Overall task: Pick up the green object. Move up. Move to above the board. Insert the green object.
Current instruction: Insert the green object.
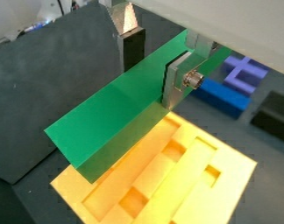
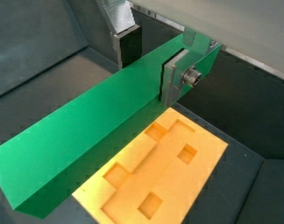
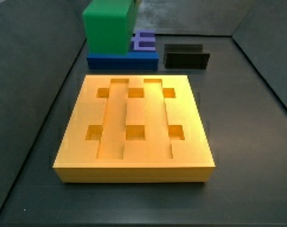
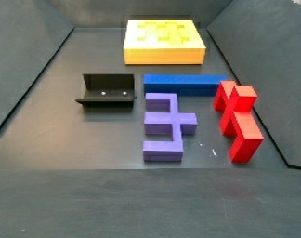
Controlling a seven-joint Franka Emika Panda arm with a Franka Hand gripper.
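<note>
Step in hand: moving to above the board, judged from the bar held aloft over the yellow surface; insertion not yet begun.
Gripper (image 1: 151, 66): clamped on the green object (image 1: 115, 118), silver finger plates flat against its two long faces near the middle, in both wrist views; not visible in either side view.
Green object (image 2: 92, 144): off the floor, lying level in the grasp, one end reaching out over the board (image 2: 168, 166).
Board (image 3: 134, 124): flat on the floor, six square holes and lengthwise grooves empty.
Next move, as a judgement: line the bar up with a groove, then lower straight; any skew likely to catch on a groove edge.
Side view near board: square green end (image 3: 109, 25) high above the far edge, in front of the blue block (image 3: 116, 62).
Side view from far end: board (image 4: 164, 42) at the back, fixture (image 4: 106, 92), blue block (image 4: 188, 84), purple piece (image 4: 169, 125), red pieces (image 4: 239, 116) on the floor; bar absent from this frame.
Wrist views only: the grip itself.
</note>
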